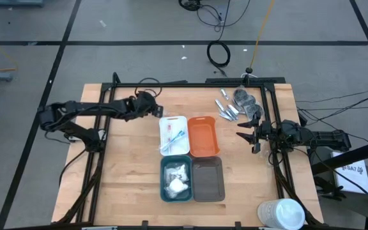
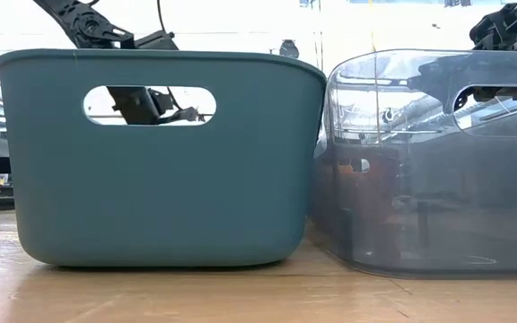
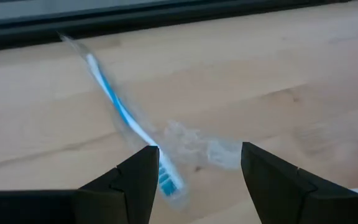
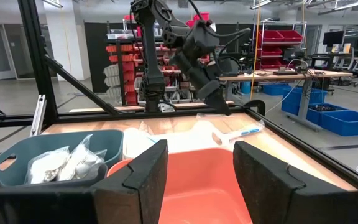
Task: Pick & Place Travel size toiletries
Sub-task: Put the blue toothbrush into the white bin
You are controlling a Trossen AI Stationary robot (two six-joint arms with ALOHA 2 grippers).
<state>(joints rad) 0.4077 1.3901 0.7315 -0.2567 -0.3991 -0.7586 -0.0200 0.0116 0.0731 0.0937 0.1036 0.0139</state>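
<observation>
The left gripper [image 1: 159, 110] hangs over the bench [image 1: 126, 172], just beside the white tray [image 1: 165, 121]. Its two dark fingers [image 3: 143, 171] stand apart with nothing between them. In the left wrist view a blue stick [image 3: 120, 112] in a clear wrapper lies slanted just past the fingers, and it looks blurred. I cannot tell if it touches the wood or is in the air.

The white tray holds more slim sticks [image 1: 173, 136], some blue and some pink. Next to it sits the orange tray [image 1: 203, 135]. In front of those two are the teal tray [image 1: 166, 188] and the grey tray [image 1: 208, 180], side by side and touching. White sachets [image 1: 176, 179] lie in the teal tray.

The right gripper [image 1: 243, 136] waits near the right side of the bench, pointing at the orange tray. Its fingers [image 4: 143, 174] are open too and hold nothing.

At the far right corner of the bench lie silver pieces [image 1: 227, 108] and dark grey round pieces [image 1: 248, 103], close together. A big white cup [image 1: 281, 213] stands at the near right corner.
</observation>
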